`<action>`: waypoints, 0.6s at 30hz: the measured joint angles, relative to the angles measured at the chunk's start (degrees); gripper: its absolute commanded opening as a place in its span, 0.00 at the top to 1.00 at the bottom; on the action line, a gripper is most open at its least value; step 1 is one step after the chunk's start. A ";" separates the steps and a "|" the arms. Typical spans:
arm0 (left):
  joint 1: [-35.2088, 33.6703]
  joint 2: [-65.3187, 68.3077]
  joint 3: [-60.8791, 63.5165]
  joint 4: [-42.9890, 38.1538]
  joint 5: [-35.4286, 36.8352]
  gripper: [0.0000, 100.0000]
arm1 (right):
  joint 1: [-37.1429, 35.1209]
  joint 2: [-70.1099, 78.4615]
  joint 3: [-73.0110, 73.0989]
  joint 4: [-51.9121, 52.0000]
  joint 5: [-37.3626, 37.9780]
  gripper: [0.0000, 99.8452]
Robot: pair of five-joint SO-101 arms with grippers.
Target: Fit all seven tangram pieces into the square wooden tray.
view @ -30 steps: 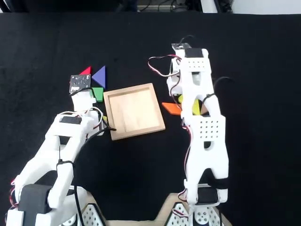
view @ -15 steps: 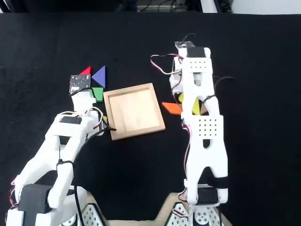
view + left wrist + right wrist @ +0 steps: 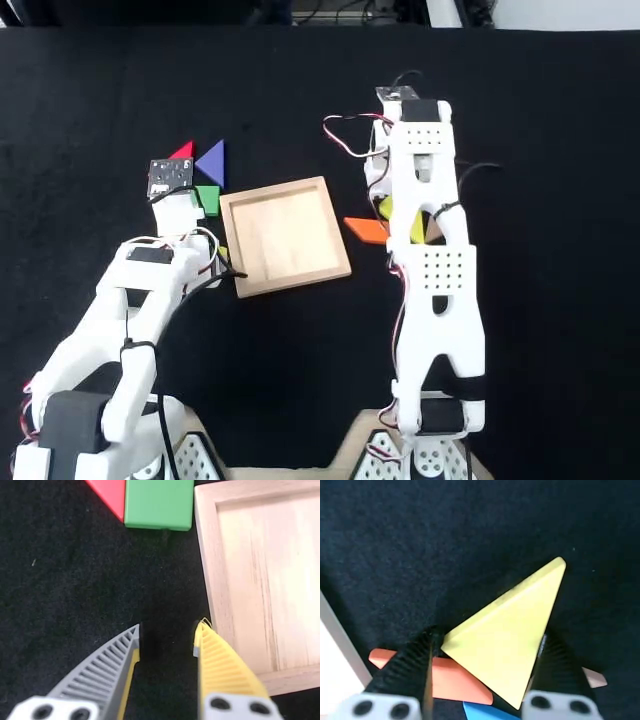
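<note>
The square wooden tray lies between my two arms with nothing in it. In the right wrist view my right gripper is shut on a yellow triangle, which overlaps an orange piece and a blue piece. From above, the orange piece pokes out beside the right arm. My left gripper stands open over bare cloth beside the tray's rim. A green square and a red triangle lie just past its fingertips.
A purple triangle lies by the red triangle and green square, on the far side of the left wrist. A tan piece peeks out beside the right gripper. Black cloth covers the table.
The right arm's wrist has crept slightly toward the far side and to the right. The left arm has kept still.
</note>
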 measured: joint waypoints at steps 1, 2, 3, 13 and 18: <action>0.00 0.00 0.00 0.00 0.00 0.82 | 0.00 0.00 0.00 0.00 0.00 0.87; 0.00 0.00 0.00 0.00 0.00 0.82 | 0.00 -0.09 0.00 0.00 0.00 0.87; 0.00 0.00 0.00 0.00 0.00 0.82 | 0.00 -0.35 0.00 0.00 0.00 0.87; 0.00 0.00 0.00 0.00 0.00 0.82 | -0.09 -10.46 8.62 0.00 0.18 0.87; 0.00 0.00 0.00 0.00 0.00 0.82 | -0.44 -21.19 18.99 0.00 -0.79 0.87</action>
